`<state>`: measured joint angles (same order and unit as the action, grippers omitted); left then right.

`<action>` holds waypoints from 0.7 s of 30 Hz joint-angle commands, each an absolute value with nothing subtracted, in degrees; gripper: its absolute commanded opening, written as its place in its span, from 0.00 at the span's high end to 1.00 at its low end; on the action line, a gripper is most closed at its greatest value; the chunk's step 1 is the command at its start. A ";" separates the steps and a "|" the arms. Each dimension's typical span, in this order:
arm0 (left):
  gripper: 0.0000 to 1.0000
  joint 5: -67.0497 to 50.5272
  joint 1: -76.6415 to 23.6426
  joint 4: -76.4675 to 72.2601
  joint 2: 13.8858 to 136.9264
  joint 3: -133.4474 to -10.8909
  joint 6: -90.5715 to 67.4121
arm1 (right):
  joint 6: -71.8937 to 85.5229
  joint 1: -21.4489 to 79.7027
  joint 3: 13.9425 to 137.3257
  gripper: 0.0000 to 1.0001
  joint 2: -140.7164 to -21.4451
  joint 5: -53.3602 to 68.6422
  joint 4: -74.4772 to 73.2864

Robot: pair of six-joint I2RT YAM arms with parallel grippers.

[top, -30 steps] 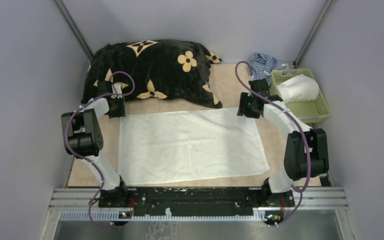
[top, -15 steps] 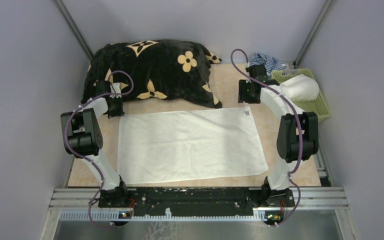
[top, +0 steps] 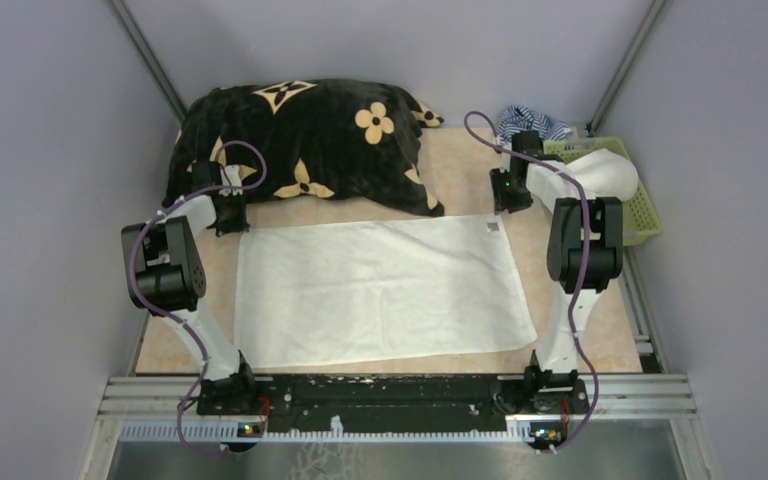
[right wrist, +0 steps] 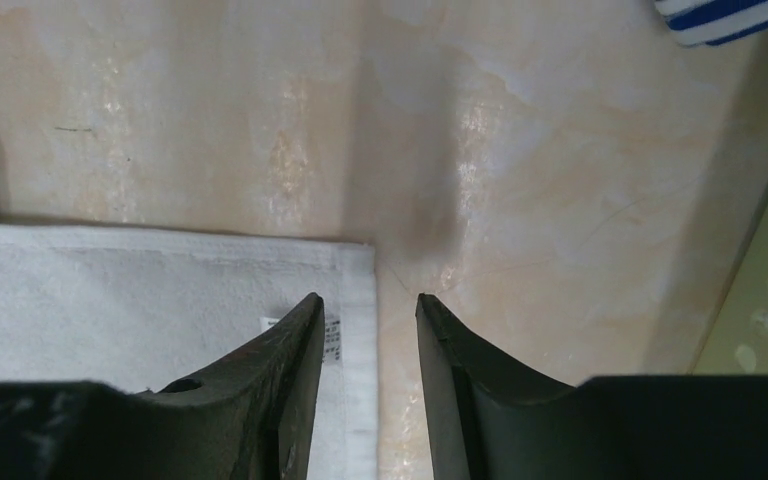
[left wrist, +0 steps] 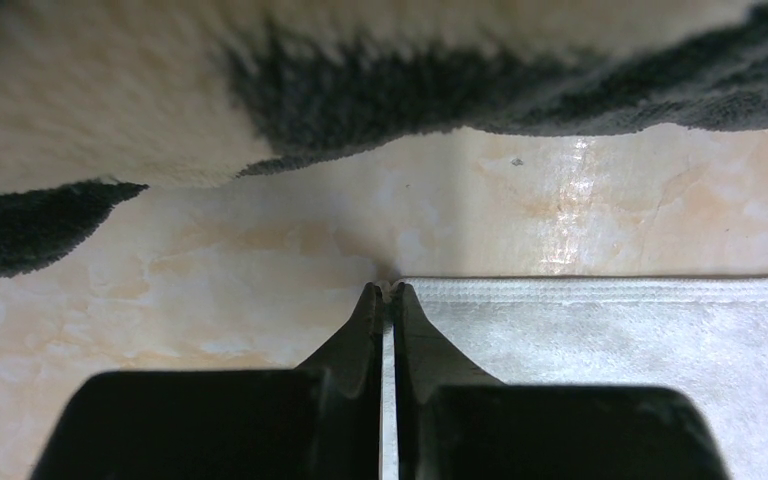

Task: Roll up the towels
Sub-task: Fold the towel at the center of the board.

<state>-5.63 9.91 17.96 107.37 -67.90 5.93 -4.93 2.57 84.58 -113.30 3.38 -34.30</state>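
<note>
A: Where is the towel [top: 380, 290] found?

B: It is spread flat on the table [top: 460, 170], in the middle, between the two arms. Its far edge is laid just near of the pillow [top: 300, 135], and its near edge is close to the arms' base rail [top: 390, 395]. A small label [top: 493, 226] is seen at its far right corner.

A: Is a second towel to be seen?

B: A rolled towel [top: 600, 175] is lying in the basket [top: 640, 215] at the far right, partly hidden by the right arm. A striped garment [top: 530, 122] is bunched just beyond the basket.

A: How is the left gripper [left wrist: 385, 292] held?

B: Its fingers are pressed together, with hardly a slit between the tips. The tips are set at the far left corner of the towel, right at its hemmed edge. Whether cloth is pinched between them cannot be told from the wrist view. The pillow's fuzzy edge is seen above, just beyond the tips.

A: And the right gripper [right wrist: 368, 300]?

B: Its fingers are parted, with bare table seen in the gap. It is held over the far right corner of the towel: the left finger [right wrist: 280, 350] is above the label and the hem, the right finger [right wrist: 460, 350] above bare table just right of the towel's edge. Nothing is held between them. The basket's green wall is glimpsed at the right edge of that view, and a scrap of the striped garment at the top right.
</note>
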 commanded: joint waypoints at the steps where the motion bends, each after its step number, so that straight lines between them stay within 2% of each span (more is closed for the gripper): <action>1: 1.00 -7.74 9.72 22.39 110.51 -66.56 4.83 | -9.58 1.75 89.47 0.62 -115.97 6.55 -33.99; 11: 1.00 -7.65 9.67 22.58 110.74 -66.78 4.63 | -12.65 1.07 89.96 0.64 -119.17 12.12 -35.28; 18: 1.00 -7.60 9.68 22.76 110.83 -66.88 4.50 | -13.71 1.04 87.24 0.65 -120.68 8.88 -35.80; 21: 1.00 -7.74 9.67 22.76 110.92 -66.88 4.41 | -14.22 1.02 86.28 0.70 -121.76 7.31 -35.15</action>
